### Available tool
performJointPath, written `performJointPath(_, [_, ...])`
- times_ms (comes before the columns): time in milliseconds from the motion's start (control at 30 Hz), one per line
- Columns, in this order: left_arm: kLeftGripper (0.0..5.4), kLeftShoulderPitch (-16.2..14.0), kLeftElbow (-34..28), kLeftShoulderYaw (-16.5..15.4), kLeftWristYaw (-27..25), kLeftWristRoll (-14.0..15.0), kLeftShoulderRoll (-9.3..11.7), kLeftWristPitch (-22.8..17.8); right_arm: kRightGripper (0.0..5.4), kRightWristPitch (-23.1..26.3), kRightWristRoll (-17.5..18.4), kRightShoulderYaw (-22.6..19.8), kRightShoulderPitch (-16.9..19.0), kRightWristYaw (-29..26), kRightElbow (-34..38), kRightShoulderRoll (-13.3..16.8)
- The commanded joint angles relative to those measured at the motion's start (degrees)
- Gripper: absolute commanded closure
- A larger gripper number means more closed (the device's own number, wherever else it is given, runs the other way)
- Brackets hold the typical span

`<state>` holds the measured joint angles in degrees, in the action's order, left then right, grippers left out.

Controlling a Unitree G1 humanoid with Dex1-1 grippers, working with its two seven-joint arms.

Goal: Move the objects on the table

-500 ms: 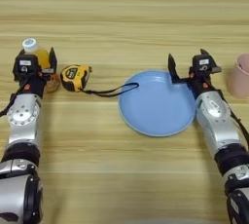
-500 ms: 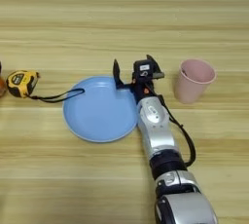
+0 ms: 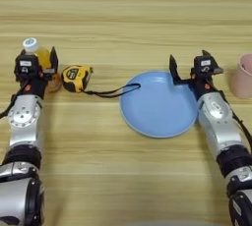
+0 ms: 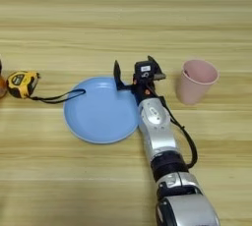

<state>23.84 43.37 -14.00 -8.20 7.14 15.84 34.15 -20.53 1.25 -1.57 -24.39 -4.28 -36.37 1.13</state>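
Gripping the bottle [image 3: 35, 53] near the worktop's [image 3: 128, 14] left edge, left tool [image 3: 42, 70] fingers closed around it. Tape measure [image 3: 76, 78] just beside, strap on plate [image 3: 157, 104] rim. Right tool [image 4: 135, 75] spread wide, empty, over plate's right rim; cup [image 4: 196, 81] near, upright.

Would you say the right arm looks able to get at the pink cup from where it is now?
Probably yes. The right gripper sits open over the blue plate's far right rim, and the pink cup stands upright just to its right with only bare table between them.
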Motion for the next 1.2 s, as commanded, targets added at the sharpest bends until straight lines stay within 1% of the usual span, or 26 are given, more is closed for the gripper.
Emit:
performJointPath(33, [1.93, -1.19, -13.35, 2.55, -0.86, 0.63, -2.17, -1.31, 0.0, -0.15, -0.36, 0.25, -1.31, 0.03, -0.58, -0.33])
performJointPath(167, [1.93, -4.0, -24.81, 5.58, -1.61, 1.17, -4.52, -5.69, 0.0, -0.16, -0.45, 0.27, -1.4, 0.16, -0.67, -0.45])
performJointPath(233, [1.93, -5.54, -31.63, 7.71, -2.55, 2.06, -5.86, -8.86, 0.0, -0.2, -0.45, 0.2, -1.48, 0.26, -0.64, -0.49])
performJointPath(300, [1.93, -6.74, -36.34, 9.49, -3.44, 2.67, -6.88, -11.52, 0.0, -0.29, -0.48, 0.15, -1.58, 0.41, -0.76, -0.55])
performJointPath(400, [1.93, -8.45, -40.93, 12.36, -4.83, 3.12, -8.25, -14.89, 0.0, -0.4, -0.61, 0.18, -1.8, 0.68, -1.07, -0.74])
performJointPath(500, [1.93, -9.86, -43.47, 15.57, -6.82, 3.35, -9.64, -17.23, 0.0, -0.62, -0.75, 0.09, -1.97, 1.02, -1.25, -0.83])
performJointPath(600, [1.93, -11.08, -43.67, 19.15, -9.16, 3.43, -11.37, -18.73, 0.0, -1.01, -1.33, -0.06, -2.15, 1.9, -1.19, -0.74])
performJointPath(700, [1.93, -11.57, -42.11, 20.98, -10.68, 3.05, -12.47, -18.92, 0.0, -1.11, -1.53, -0.11, -2.29, 2.33, -1.26, -0.88])
performJointPath(967, [1.93, -11.28, -37.1, 21.96, -12.93, 2.37, -13.58, -18.05, 0.0, -1.3, -1.77, -0.22, -2.49, 3.4, -1.16, -1.12])
performJointPath(1200, [1.93, -11.03, -33.07, 23.45, -14.81, 1.7, -14.52, -17.26, 0.0, -1.23, -1.71, -0.53, -2.87, 4.23, -1.13, -1.05])
